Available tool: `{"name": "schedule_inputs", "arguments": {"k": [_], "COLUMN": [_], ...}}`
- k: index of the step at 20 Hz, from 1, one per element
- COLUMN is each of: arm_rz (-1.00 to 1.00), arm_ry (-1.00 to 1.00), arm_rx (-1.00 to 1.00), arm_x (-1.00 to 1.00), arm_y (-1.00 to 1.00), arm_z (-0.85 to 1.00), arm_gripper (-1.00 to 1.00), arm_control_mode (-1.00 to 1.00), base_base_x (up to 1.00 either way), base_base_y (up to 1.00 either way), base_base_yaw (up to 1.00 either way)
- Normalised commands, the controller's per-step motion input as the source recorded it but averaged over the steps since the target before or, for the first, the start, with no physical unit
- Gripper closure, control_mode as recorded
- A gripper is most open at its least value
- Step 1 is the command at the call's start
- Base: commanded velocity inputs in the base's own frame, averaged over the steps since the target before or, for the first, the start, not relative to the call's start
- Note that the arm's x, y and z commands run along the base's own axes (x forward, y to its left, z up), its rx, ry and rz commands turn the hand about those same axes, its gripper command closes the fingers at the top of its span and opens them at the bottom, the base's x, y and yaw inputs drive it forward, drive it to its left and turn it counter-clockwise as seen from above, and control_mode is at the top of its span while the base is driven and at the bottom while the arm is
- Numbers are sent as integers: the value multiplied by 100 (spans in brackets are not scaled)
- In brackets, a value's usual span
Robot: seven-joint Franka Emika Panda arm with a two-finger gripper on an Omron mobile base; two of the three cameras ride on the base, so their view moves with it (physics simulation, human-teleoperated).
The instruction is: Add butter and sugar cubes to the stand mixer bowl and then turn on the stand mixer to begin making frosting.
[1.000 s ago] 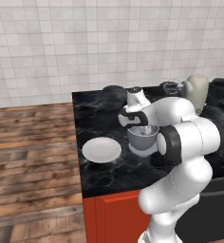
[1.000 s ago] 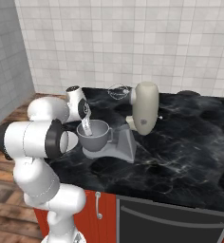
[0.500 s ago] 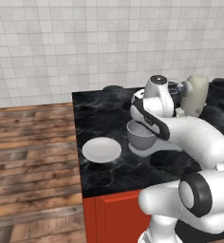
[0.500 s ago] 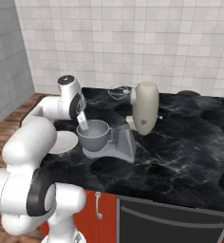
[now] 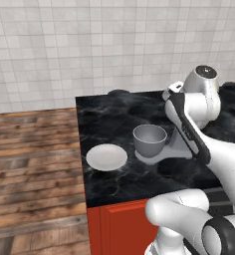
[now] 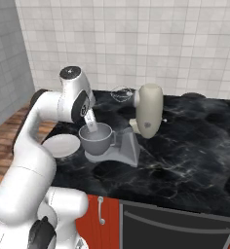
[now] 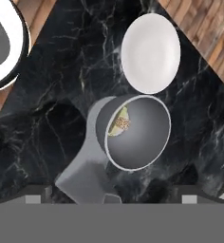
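Down in the bowl point(image 7: 137, 133) we see the butter point(image 7: 119, 118) against the inner wall, partly tucked under the rim, with a tan speckled bit on it too small for us to name as the sugar cubes. From the left base view the bowl's inside is hidden by its own wall, and the arm covers most of the mixer point(image 5: 167, 149) beside the bowl. In the hand view the mixer's base runs off the bottom edge below the bowl. We can tell the gripper's jaws stand open. The whisk point(image 6: 121, 93) behind the bowl is a faint blur.
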Motion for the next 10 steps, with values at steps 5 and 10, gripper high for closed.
{"name": "schedule_inputs", "arguments": {"k": [5,10], "arm_rz": [0,0], "arm_ry": [0,-17], "arm_rx": [29,32], "arm_x": [-38,-2], "arm_y": [-98,-80], "arm_z": [52,-14], "arm_gripper": [-100,-100], "arm_control_mode": [-100,-100], "base_base_x": [0,0], "base_base_y": [0,0], "base_base_yaw": [0,0]}}
